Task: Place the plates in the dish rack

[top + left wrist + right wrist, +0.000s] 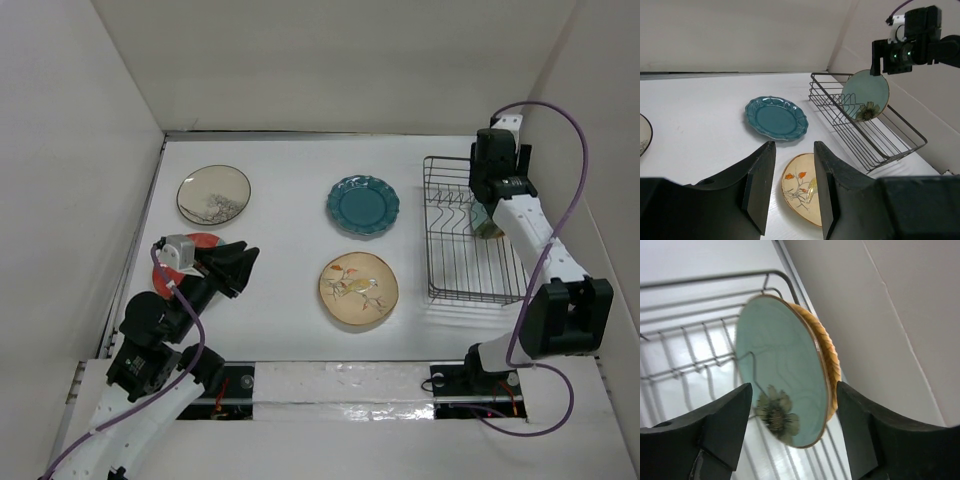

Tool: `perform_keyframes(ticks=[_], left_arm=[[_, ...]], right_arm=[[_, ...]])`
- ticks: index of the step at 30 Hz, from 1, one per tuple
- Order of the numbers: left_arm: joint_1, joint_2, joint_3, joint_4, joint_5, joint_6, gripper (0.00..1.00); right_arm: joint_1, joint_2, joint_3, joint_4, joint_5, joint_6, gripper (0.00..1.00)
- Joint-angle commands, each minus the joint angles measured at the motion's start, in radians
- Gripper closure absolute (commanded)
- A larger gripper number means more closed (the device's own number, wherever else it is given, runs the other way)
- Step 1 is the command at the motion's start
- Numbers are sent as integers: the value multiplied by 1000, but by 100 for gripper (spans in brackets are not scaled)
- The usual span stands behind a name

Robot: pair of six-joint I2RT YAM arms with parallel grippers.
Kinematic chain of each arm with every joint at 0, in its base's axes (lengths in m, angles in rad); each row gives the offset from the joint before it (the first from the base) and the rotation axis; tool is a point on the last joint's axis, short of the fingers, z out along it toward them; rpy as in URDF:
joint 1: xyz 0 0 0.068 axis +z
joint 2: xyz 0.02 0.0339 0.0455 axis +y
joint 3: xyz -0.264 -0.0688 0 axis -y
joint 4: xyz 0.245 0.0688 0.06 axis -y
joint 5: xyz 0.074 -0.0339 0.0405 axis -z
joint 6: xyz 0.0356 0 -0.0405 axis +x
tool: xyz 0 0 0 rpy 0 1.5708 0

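The black wire dish rack [455, 262] stands at the right. A pale aqua plate with a flower [780, 385] stands upright in it, with the orange woven-look plate [828, 357] right behind it. My right gripper [795, 435] is open and straddles both plates' edges; it also shows in the top view [498, 192]. My left gripper [243, 268] is open and empty, hovering over the red plate [166, 277], which it mostly hides. The cream speckled plate [213, 194], the teal scalloped plate [362, 205] and the tan floral plate [358, 291] lie flat on the table.
White walls close in the table on the left, back and right; the rack [865, 130] sits close to the right wall. The tan plate [800, 187] lies just beyond my left fingers, and the teal plate [776, 117] lies farther out.
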Motion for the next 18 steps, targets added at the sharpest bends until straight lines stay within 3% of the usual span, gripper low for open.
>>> perform_keyframes(ticks=[1,4,6,8,12,15,16,17,18], left_arm=[[-4,22,33,44,1,2,66],[-4,29,33,44,1,2,66],[-4,32,31,46,2,0,67],[-4,42,31,44,4,0,74],[-4,65,31,38,-1,-3,99],[-4,75,31,33,-11,-6,100],[-4,77,31,33,-16,-6,100],[-4,77,33,33,-16,-6,100],[-4,77,31,33,-16,-6,100]], right_arm=[[60,-66,118,-57,-11,142,25],[137,-120,142,-70,-77,229,28],[233,-143,122,-44,-138,274,55],[295,-124,112,2,-200,352,100],[392,38,167,55,-309,380,100],[392,205,257,41,-353,366,99],[392,242,279,32,-378,348,92],[392,315,327,21,-382,345,68],[380,351,352,7,-382,339,56]])
